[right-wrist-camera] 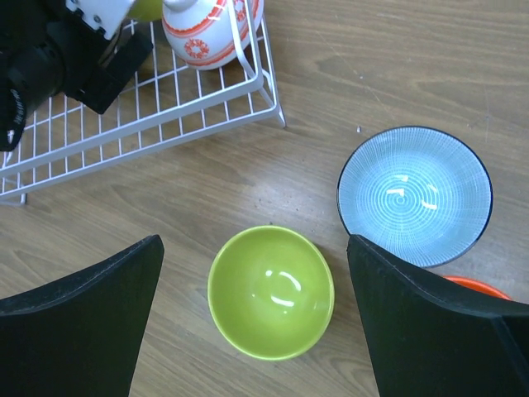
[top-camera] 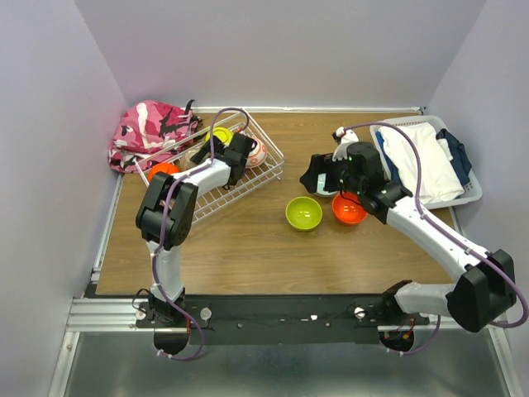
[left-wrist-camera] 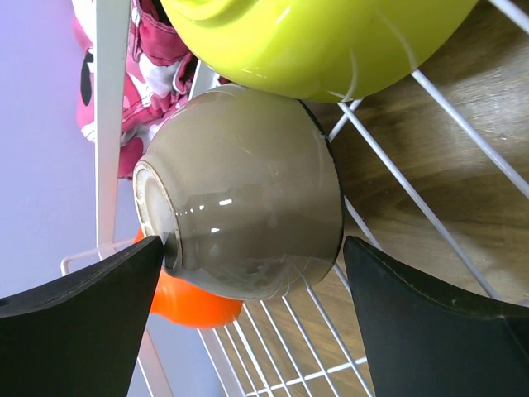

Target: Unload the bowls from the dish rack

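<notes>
The left gripper stood wide open and held nothing. Its black fingers flanked the tan bowl, which lay on its side in the dish rack at the middle of the left wrist view. The lower-left finger looked to be touching or just beside the bowl's foot ring; the other stood clear of the rim. A lime bowl filled the top of that frame, and an orange bowl showed at the lower left. A red-patterned bowl sat at the rack's corner, upper left in the right wrist view.

The right gripper was equally wide open and empty above the table. There a green bowl, a pale blue bowl and the edge of a second orange bowl lay unloaded.

The step in hand appeared to be picking the tan bowl. The next move would call for closing squarely across its smooth, rounded body, which could slip, then lifting it clear of the wires and the lime bowl close by.
</notes>
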`<state>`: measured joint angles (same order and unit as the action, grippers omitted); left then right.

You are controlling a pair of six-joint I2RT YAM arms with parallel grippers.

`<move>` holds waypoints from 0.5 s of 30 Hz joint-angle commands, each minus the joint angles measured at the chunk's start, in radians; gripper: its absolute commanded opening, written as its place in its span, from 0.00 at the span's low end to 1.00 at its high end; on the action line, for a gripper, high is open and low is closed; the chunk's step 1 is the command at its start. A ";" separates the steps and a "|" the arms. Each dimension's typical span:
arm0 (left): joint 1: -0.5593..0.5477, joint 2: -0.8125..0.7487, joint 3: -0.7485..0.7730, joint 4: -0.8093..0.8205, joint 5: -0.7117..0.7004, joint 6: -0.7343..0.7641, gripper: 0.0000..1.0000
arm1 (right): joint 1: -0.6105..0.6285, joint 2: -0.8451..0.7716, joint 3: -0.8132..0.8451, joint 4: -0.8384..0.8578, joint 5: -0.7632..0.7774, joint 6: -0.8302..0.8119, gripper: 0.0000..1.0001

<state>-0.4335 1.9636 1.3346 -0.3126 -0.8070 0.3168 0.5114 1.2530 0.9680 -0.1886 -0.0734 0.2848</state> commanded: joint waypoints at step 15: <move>-0.017 -0.011 -0.012 0.073 -0.047 -0.001 0.69 | 0.007 0.066 0.127 -0.055 -0.065 -0.022 0.99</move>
<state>-0.4435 1.9892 1.3338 -0.2577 -0.8787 0.3386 0.5114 1.3220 1.0466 -0.2260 -0.1173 0.2749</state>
